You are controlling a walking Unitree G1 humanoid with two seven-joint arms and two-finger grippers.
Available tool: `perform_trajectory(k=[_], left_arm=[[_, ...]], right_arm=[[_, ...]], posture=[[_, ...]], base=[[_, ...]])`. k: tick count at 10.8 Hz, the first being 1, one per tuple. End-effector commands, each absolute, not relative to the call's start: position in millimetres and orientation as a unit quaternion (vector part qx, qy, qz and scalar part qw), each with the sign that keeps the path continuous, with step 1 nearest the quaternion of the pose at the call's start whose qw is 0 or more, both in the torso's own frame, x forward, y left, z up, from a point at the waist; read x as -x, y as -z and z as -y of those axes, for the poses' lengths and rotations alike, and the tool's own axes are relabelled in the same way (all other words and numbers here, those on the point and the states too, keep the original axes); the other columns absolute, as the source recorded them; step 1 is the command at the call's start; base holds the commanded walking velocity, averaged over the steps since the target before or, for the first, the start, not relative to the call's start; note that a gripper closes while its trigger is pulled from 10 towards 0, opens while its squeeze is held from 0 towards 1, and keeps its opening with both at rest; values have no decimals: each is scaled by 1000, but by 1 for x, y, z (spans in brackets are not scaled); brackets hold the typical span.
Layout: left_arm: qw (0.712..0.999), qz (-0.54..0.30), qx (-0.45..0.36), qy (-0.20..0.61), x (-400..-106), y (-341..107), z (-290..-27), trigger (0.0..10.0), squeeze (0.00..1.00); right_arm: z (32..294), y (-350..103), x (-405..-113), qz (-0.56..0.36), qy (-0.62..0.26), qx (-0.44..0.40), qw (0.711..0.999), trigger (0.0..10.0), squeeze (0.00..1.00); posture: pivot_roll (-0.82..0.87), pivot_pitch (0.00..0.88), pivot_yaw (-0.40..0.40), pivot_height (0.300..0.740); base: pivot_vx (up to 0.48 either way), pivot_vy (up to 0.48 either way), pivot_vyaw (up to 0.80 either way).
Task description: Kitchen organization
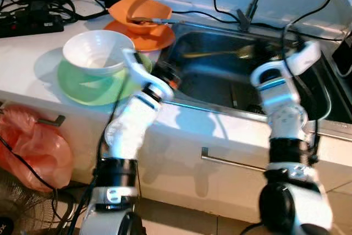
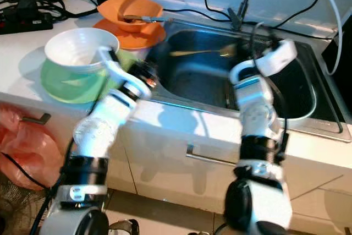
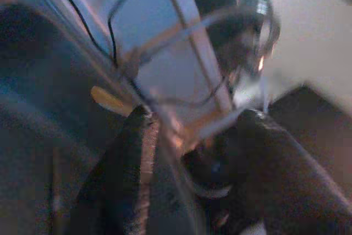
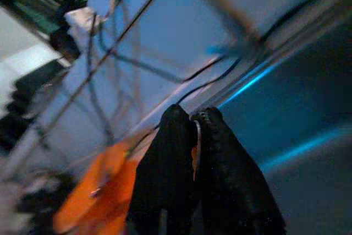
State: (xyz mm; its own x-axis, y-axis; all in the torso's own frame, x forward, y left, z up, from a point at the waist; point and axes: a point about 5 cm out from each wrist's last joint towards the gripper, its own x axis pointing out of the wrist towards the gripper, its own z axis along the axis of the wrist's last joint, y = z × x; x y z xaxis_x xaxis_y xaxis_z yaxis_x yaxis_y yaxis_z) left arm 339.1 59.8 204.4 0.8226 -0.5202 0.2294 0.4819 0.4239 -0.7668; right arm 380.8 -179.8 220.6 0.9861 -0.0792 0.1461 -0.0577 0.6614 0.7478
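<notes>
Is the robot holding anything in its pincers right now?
Yes. The left pincer is open with nothing between its fingers, and the right pincer is shut on a golden utensil, above the sink.

A red plastic bag (image 1: 34, 146) hangs from a cabinet handle (image 1: 50, 119) below the counter. Black cables (image 1: 41, 12) and a power strip (image 1: 25, 23) lie at the counter's back left corner.

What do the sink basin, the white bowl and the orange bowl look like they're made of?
Sink basin: likely stainless steel, brushed grey with soft streaky reflections. White bowl: probably glazed ceramic, though melamine is possible; smooth, opaque, mildly glossy. Orange bowl: looks like plastic, with a uniform bright colour and thin wavy rim.
</notes>
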Motion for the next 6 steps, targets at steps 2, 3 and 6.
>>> perform_trajectory(k=[2,3,6], left_arm=[[889,-17,320,328,-333,-203,-52,10000,1000],[922,-9,193,336,-332,-199,-52,10000,1000],[946,3,61,319,-335,-193,-64,10000,1000]], right_arm=[[192,-221,-385,84,44,-348,933,0,0],[197,-211,-390,64,61,-300,950,0,0],[206,-196,-396,59,83,-179,979,0,0]], posture=[[57,84,-60,740],[63,87,-57,740],[82,91,-54,740]], base=[[0,0,0],[0,0,0],[0,0,0]])
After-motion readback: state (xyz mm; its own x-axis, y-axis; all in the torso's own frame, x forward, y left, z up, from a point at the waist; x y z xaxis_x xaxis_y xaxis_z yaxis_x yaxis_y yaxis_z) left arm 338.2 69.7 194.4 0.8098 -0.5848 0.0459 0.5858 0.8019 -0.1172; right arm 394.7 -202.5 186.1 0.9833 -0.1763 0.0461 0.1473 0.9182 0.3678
